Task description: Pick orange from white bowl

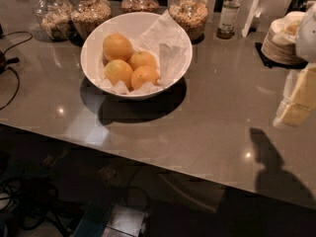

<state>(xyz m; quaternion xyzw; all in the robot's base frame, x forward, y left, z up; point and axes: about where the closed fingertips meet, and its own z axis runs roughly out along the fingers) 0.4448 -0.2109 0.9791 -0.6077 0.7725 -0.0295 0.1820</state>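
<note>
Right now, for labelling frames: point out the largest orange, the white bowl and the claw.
orange (117,47), camera view, centre of peel.
white bowl (129,22), camera view, bare far inner wall.
claw (295,113), camera view, pale tip at right edge.

gripper (300,100) hangs at the right edge above the countertop (212,132); the counter to its left, up to the white bowl (88,70), lies open. just behind the claw stands a stack of dishes (281,43); further left a bottle (228,14) and jars (190,11) crowd the bowl's far rim. the orange (117,46) sits uncovered from above, far-left in the bowl, smaller oranges (144,76) between it and the claw.
</note>
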